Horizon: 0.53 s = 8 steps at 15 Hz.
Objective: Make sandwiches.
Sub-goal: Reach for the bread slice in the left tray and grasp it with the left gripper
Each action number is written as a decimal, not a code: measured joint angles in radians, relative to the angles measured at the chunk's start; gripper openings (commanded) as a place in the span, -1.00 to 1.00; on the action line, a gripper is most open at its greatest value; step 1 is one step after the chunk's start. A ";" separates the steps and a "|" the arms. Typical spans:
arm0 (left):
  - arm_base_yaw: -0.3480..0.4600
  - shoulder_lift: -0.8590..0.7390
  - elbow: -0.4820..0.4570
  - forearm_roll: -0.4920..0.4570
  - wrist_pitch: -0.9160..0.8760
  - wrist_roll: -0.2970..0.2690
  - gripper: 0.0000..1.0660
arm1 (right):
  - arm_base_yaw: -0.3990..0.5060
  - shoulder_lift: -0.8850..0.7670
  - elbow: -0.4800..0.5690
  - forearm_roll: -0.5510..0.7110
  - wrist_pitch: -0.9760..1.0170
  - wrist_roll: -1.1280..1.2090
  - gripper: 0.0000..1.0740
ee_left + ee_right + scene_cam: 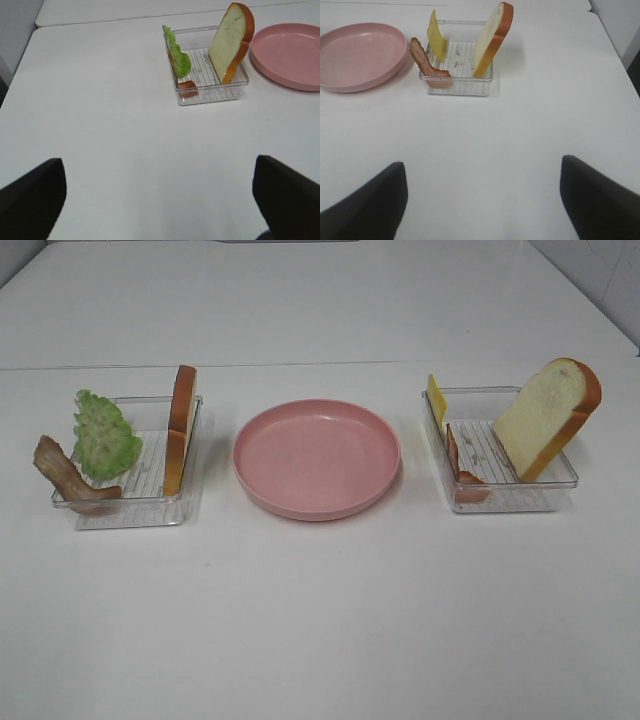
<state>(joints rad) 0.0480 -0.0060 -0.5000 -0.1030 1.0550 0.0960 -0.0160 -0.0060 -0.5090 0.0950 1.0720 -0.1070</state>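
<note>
Exterior high: nothing stacked yet, with bread slice (180, 430) and lettuce (105, 435) in left tray (130, 520), second bread slice (545, 420) and cheese (436, 398) in right tray (510, 502), pink plate (316, 455) bare; my left gripper (159, 200) and right gripper (481, 200) gape empty, so next I pinch one upright slice.

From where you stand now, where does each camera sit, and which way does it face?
Exterior high: mounted high, looking down over the left tray, pink plate and right tray; no robot part shows.
Left wrist: on the left arm, low, facing the left tray with lettuce, left bacon strip and left bread slice; the dark left jaws frame the view, wide apart.
Right wrist: on the right arm, facing the right tray with cheese, right bacon strip and right bread slice; right jaws likewise.
Shared: both wrist views catch the pink plate.
</note>
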 measured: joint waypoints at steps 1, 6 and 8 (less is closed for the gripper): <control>0.000 0.000 0.000 0.000 0.000 0.000 0.80 | 0.000 0.000 0.000 0.000 0.000 0.000 0.46; 0.000 0.000 0.000 0.000 0.000 0.000 0.80 | 0.000 0.000 0.000 0.000 0.000 0.000 0.46; 0.000 0.000 0.000 0.000 0.000 0.000 0.80 | 0.000 0.000 0.000 0.000 0.000 0.000 0.46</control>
<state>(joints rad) 0.0480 -0.0060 -0.5000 -0.1030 1.0550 0.0960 -0.0160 -0.0060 -0.5090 0.0950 1.0720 -0.1070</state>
